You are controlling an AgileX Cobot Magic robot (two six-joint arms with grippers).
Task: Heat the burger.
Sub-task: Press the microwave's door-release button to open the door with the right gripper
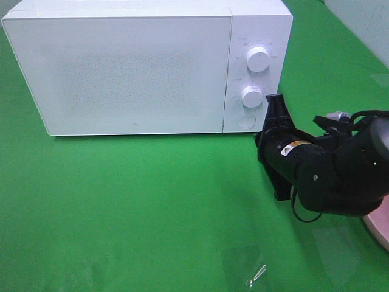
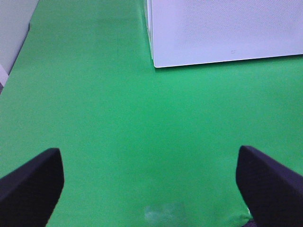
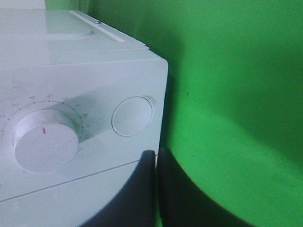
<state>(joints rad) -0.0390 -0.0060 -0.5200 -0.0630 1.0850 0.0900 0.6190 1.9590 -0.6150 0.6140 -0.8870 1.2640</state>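
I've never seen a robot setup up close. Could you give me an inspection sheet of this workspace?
Surface: green cloth, flat, covering the whole table.
Job's things: burger not in view; white microwave with its door shut, two knobs and a round button.
Clutter: shiny clear patch on the cloth; edge of a pink plate at the right.
Hands: left hand open over bare cloth, holding nothing; right hand shut, tips close by the round button, contact unclear.
Cables: black cable looping under the right arm.
Surroundings: pale panel behind the table.
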